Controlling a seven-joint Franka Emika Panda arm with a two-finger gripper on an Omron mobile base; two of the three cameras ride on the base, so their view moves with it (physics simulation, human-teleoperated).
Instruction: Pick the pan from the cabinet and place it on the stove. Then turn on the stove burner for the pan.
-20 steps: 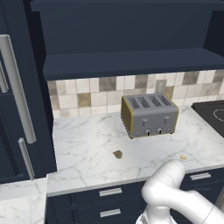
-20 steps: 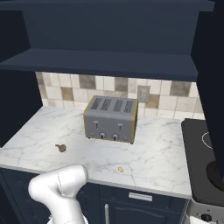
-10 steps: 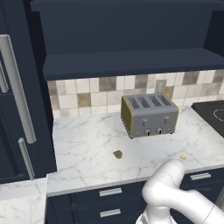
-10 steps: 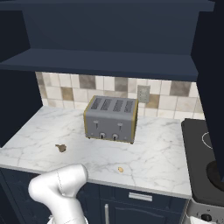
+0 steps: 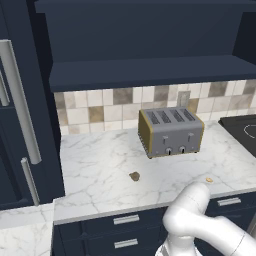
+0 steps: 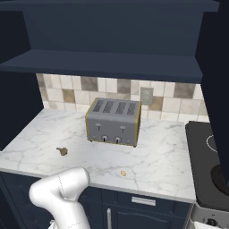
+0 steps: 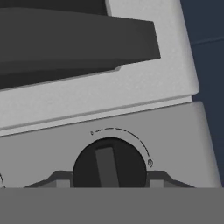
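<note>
Claw [image 7: 109,183] straddles the black stove knob [image 7: 109,164] — its tips flank it, grip unclear.

Even, soft rendered light; the marble tabletop [image 5: 105,170] reads bright, the cabinet [image 5: 145,30] dim. Faint shadow beneath the toaster [image 5: 171,131]. The hand view is slightly soft

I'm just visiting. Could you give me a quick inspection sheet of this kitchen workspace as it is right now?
Surface: white marble counter.
Job's things: black stove at the counter's right end; navy cabinet shelf above; knob on the stove's front panel.
Clutter: toaster; brown scrap; yellow crumb.
Grippers: gripper fingertips sit either side of the knob; grip unclear.
Cables: nothing seen.
Surroundings: tiled backsplash, outlet, navy drawers.
</note>
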